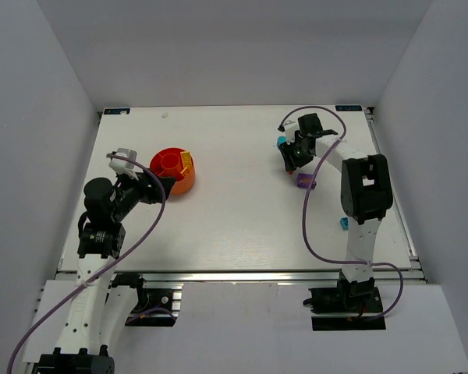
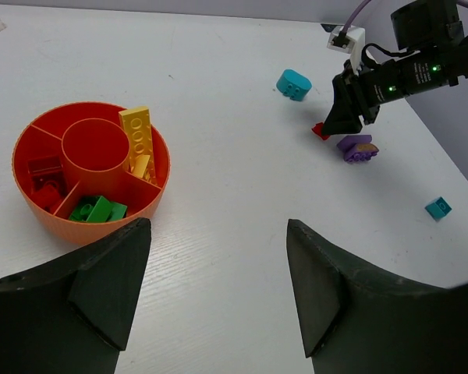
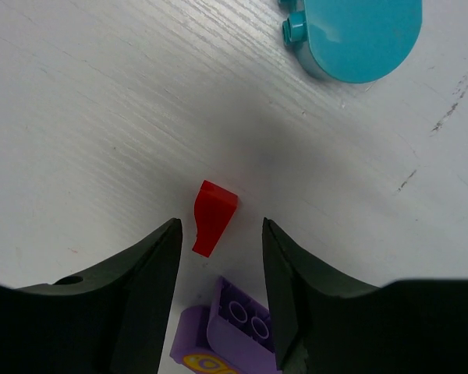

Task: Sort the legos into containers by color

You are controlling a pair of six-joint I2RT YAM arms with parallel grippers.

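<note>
Half open at the right gripper (image 3: 220, 234), with a small red lego (image 3: 213, 218) flat on the table (image 1: 242, 226) between the two fingertips and touching neither. From that brick, at 1 o'clock in the right wrist view and well apart, a cyan rounded lego (image 3: 359, 39); at 6 o'clock, just beside the right-hand finger, a purple lego (image 3: 234, 327) on its side, partly cut off by the frame edge. Further out in the top view, at 5 o'clock from the right gripper and close by its arm, a small cyan lego (image 1: 343, 224) lying alone. Open as well at the left gripper (image 2: 218, 234) — nothing between its fingers, only bare table. Just beyond its left finger, at 10 o'clock in the left wrist view, the orange-red bowl (image 2: 19, 148), sitting on the left half of the table. Inside the bowl, around the raised centre ring (image 2: 93, 144): yellow legos (image 2: 136, 140) in the compartment at 3 o'clock, one long plate leaning up over the rim; red legos (image 2: 43, 179) at 8 o'clock; green legos (image 2: 97, 209) at 6 o'clock — each colour in its own compartment.
</note>
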